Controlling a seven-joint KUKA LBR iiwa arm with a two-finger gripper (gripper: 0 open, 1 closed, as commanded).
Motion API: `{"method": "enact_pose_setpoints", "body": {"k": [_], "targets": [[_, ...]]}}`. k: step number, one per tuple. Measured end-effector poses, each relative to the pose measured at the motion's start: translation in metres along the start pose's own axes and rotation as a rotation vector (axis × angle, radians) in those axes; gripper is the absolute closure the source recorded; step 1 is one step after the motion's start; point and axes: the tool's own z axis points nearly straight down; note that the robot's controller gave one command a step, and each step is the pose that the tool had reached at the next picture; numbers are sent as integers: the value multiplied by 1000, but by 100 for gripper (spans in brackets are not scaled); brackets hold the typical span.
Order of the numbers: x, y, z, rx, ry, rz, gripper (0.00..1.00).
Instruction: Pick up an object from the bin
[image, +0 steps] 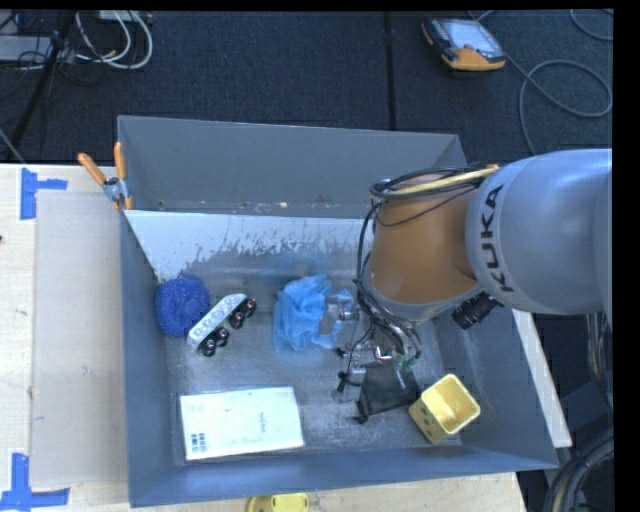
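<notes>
My gripper (366, 358) hangs low in the bin's right half, under the arm's orange cover. Directly below it, toward the front, lies a dark black angular thing (386, 396); whether the gripper touches it I cannot tell. A crumpled light blue cloth or bag (300, 314) sits just left of the gripper, close against it. A yellow square cup (446, 407) stands slightly tilted, opening up, right of the black thing.
A dark blue fuzzy ball (181, 305) rests at the left by the sloping wall, with a white toy car with black wheels (220, 323) next to it. A flat white box (241, 422) lies at the front left. The arm covers the bin's right rear.
</notes>
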Motion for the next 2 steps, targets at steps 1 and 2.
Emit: {"method": "enact_pose_setpoints", "body": {"k": [1, 2], "targets": [[-2, 0, -5, 0, -8, 1, 0], [-39, -13, 8, -1, -11, 23, 0]]}}
